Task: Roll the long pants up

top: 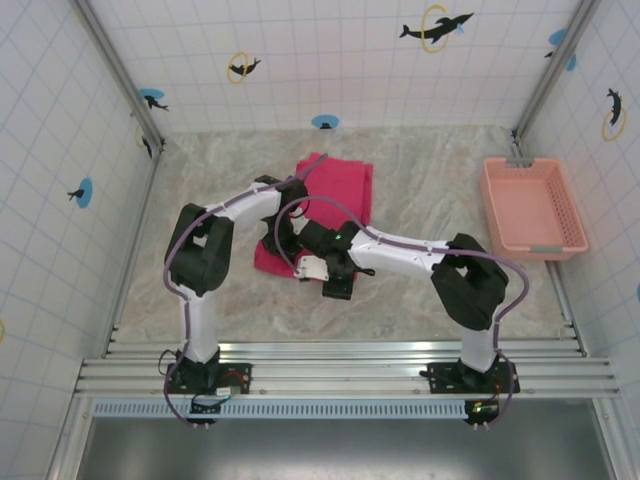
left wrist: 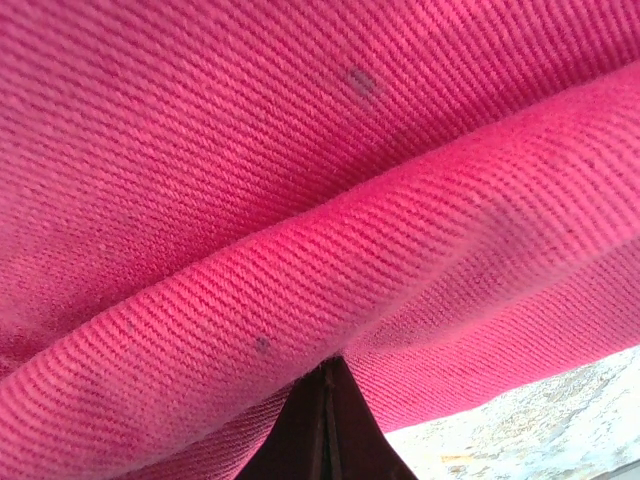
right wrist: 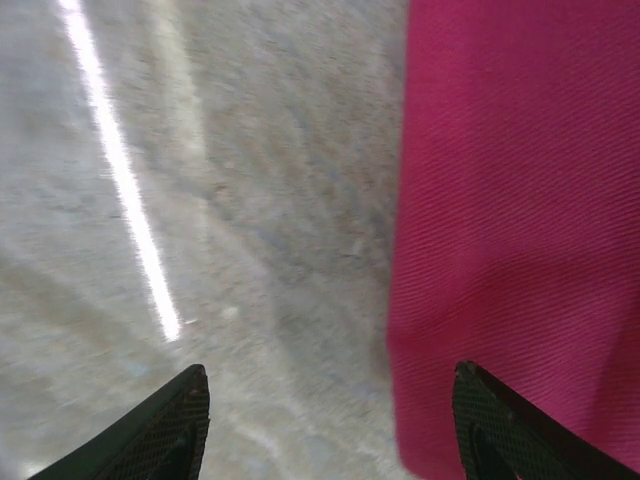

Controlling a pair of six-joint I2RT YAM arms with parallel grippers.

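On my overhead feed, the pale pink basket (top: 531, 208) sits at the right side of the marbled table (top: 430, 190), close to the tiled wall and well apart from both arms. Its slatted floor shows bare from rim to rim.

The long pants (top: 338, 185) lie out on the table near its middle, toward the back. They are folded into a thick magenta bundle, and a lower patch of cloth shows at the near left, under the two wrists.

The left arm (top: 200, 255) rises from its base and folds at the elbow. Its white forearm runs rightward to the bundle's left edge, with the wrist turned down over the cloth. On the left wrist camera, the left gripper (left wrist: 327, 375) has its dark fingers pressed together. A fold of the pants lies right over the tips, and I cannot tell whether any cloth is nipped between them.

The right arm (top: 470, 285) bends at its elbow on the right and stretches its forearm leftward, low across the table. Its wrist ends at the bundle's near edge, just beside the left wrist. On the right wrist camera, the right gripper (right wrist: 330, 372) stands spread wide with nothing between the fingers. One finger is over bare table and the other over the pants, and the cloth's edge runs up the view between them.
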